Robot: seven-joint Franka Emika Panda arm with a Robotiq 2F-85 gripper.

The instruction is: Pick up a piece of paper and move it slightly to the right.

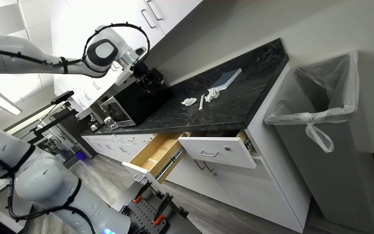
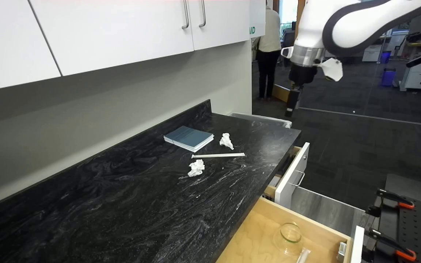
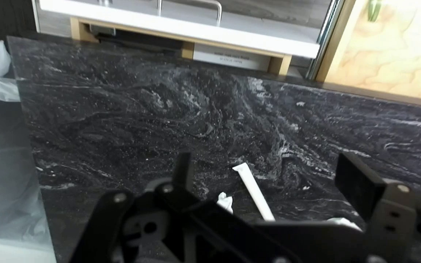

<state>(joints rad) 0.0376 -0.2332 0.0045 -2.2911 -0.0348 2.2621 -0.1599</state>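
Big dark desk (image 2: 115, 212) and a hand (image 3: 265, 171) in midair

So we had this marbled desk with a tall gray bin (image 1: 330, 172) just beside its end. Our hand hung clear of everything, jaws spread wide, gripping nothing. On the desk we saw a blue-covered book (image 2: 188, 137), a slim white strip (image 2: 218, 155) lying flat, a crumpled paper (image 2: 226, 141) near the book and a second crumpled paper (image 2: 196, 168) across the strip from it.

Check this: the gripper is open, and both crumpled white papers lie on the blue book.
The place is wrong: both crumpled white papers lie on the dark counter, apart from the blue book, as an exterior view shows. The gripper is indeed open.
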